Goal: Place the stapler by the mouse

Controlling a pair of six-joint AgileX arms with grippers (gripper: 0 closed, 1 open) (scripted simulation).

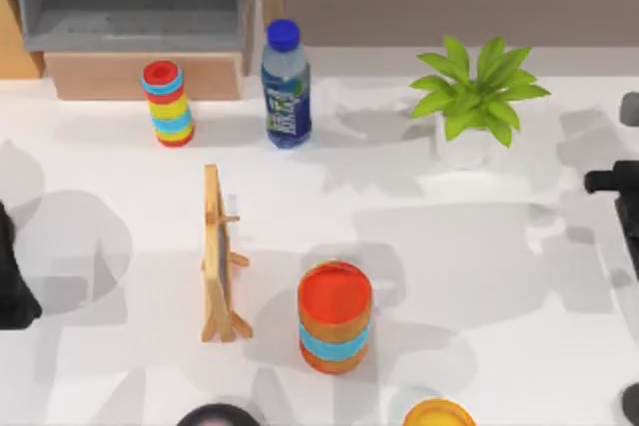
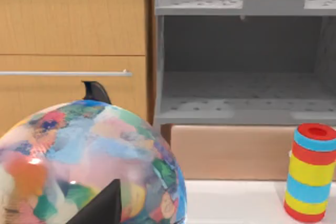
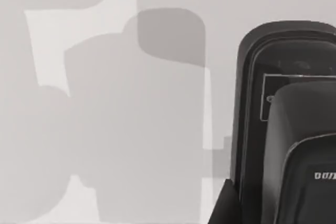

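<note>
Right gripper point(image 1: 617, 185) sits at the table's right edge, partly cut off; whether it is apart or together cannot be told. In the right wrist view the stapler point(image 3: 294, 129) lies flat on the white table point(image 3: 105, 129) directly under that gripper, rounded end foremost, its far end cut off. Judged: light, rigid and glossy, so liable to slip. It is best gripped across its narrow width near mid-length, square to the long sides. Left gripper point(image 2: 102, 150) is parked at the left edge, fingers spread, with a globe point(image 2: 79, 156) close before it. A dark rounded object point(image 1: 218, 415), cut off at the near edge, may be the mouse; not confirmed. A ring stack point(image 1: 334, 316) and an easel point(image 1: 220, 256) stand beyond it, left of the stapler.
</note>
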